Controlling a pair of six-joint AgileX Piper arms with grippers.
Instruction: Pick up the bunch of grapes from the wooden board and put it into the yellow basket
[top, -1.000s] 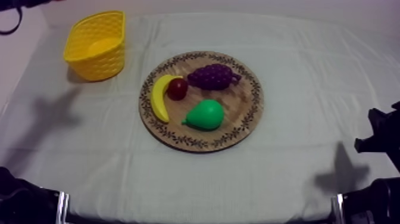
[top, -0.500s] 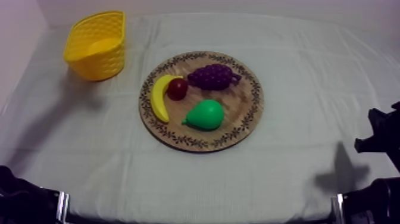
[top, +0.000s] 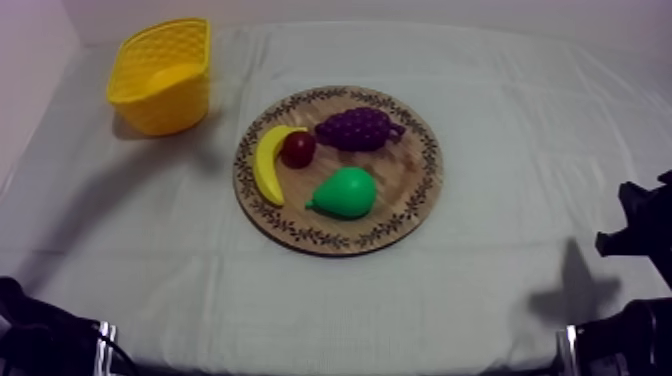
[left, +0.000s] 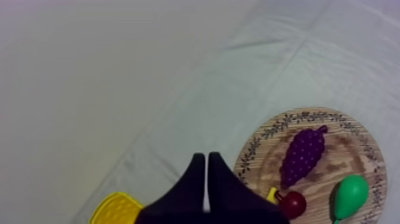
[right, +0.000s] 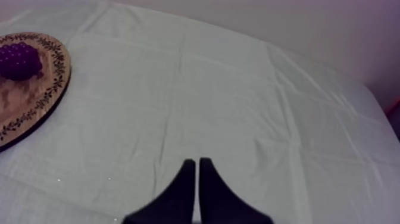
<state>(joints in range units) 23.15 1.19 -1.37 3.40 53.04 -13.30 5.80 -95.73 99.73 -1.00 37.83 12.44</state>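
The purple bunch of grapes (top: 358, 128) lies on the far part of the round wooden board (top: 420, 200), beside a small red fruit (top: 298, 149). The yellow basket (top: 160, 75) stands at the table's far left, with nothing in it that I can see. My left gripper (left: 206, 156) is shut on nothing, its fingers together as a narrow wedge, high above the cloth and well short of the grapes (left: 302, 156). My right gripper (right: 196, 161) is also shut and holds nothing, over bare cloth to the right of the board (right: 36, 95) and the grapes (right: 18, 61).
A banana (top: 265, 165) and a green pear (top: 344, 192) share the board with the grapes. My right arm (top: 640, 230) sits at the table's right edge, my left arm (top: 40, 345) at the near left corner. Open cloth surrounds the board.
A black part of my left arm at the far left corner has left the top view. Its shadow on the cloth has shifted toward the basket. Fruit, board and right arm are still.
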